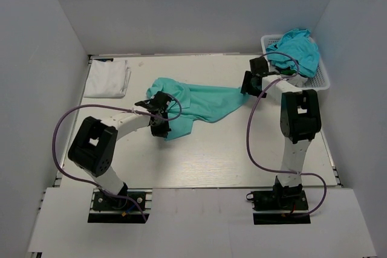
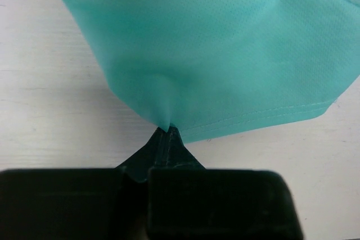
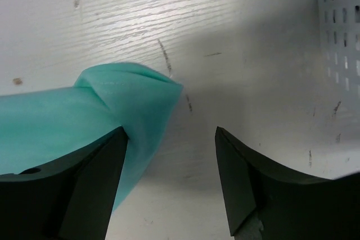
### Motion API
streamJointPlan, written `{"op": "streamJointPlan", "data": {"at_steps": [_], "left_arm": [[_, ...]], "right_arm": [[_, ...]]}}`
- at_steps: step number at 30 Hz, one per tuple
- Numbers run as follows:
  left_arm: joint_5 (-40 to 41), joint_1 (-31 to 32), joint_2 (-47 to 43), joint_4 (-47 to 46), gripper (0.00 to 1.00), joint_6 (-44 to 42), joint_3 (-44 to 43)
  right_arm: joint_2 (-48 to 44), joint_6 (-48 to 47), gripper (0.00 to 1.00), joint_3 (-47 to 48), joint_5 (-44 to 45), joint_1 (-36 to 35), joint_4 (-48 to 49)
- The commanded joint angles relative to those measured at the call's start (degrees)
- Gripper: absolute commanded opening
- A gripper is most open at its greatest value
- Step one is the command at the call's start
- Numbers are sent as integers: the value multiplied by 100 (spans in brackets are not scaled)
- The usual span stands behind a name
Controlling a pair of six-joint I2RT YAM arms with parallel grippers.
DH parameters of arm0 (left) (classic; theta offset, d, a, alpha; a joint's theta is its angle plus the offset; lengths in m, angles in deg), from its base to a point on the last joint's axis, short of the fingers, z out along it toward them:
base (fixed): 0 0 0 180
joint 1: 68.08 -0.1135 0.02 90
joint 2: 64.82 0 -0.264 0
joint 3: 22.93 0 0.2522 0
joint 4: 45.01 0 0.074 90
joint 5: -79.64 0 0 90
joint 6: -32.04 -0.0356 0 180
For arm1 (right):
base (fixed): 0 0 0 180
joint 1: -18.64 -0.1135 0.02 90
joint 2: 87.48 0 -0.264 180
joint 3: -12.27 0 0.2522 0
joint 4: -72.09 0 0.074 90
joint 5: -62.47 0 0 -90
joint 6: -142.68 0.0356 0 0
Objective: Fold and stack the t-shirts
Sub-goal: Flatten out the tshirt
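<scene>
A mint-green t-shirt (image 1: pixel 202 101) lies crumpled across the middle of the table. My left gripper (image 1: pixel 161 115) is shut on its near-left hem (image 2: pixel 164 123), the cloth pinched at the fingertips. My right gripper (image 1: pixel 247 86) is open at the shirt's right end; that end (image 3: pixel 132 96) lies against my left finger (image 3: pixel 93 178), the right finger (image 3: pixel 242 178) is over bare table. A folded white t-shirt (image 1: pixel 107 78) lies at the far left. A turquoise-blue t-shirt (image 1: pixel 296 49) is heaped in the basket.
A white plastic lattice basket (image 1: pixel 320 80) stands at the far right corner; its wall also shows in the right wrist view (image 3: pixel 340 21). White walls enclose the table on three sides. Purple cables loop from both arms.
</scene>
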Motion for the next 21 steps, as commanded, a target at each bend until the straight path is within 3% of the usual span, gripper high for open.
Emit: {"op": "streamJointPlan", "data": {"at_steps": [1, 4, 8, 9, 11, 12, 17, 21], "left_arm": [[344, -44, -391, 58, 0, 48, 38], [396, -45, -391, 120, 0, 48, 38], [396, -45, -391, 120, 0, 48, -15], [396, -45, -391, 68, 0, 48, -85], [396, -45, -460, 68, 0, 48, -156], [466, -45, -522, 68, 0, 48, -295], [897, -45, -1233, 15, 0, -57, -822], [1160, -45, -2381, -257, 0, -189, -1122]], "right_arm": [[163, -4, 69, 295, 198, 120, -34], [242, 40, 56, 209, -109, 138, 62], [252, 31, 46, -47, -584, 129, 300], [269, 40, 34, -108, -785, 138, 335], [208, 49, 19, -179, -996, 129, 432], [181, 57, 0, -205, -1015, 147, 493], [-626, -21, 0, -363, -1200, 112, 529], [-1672, -83, 0, -259, -1192, 129, 48]]}}
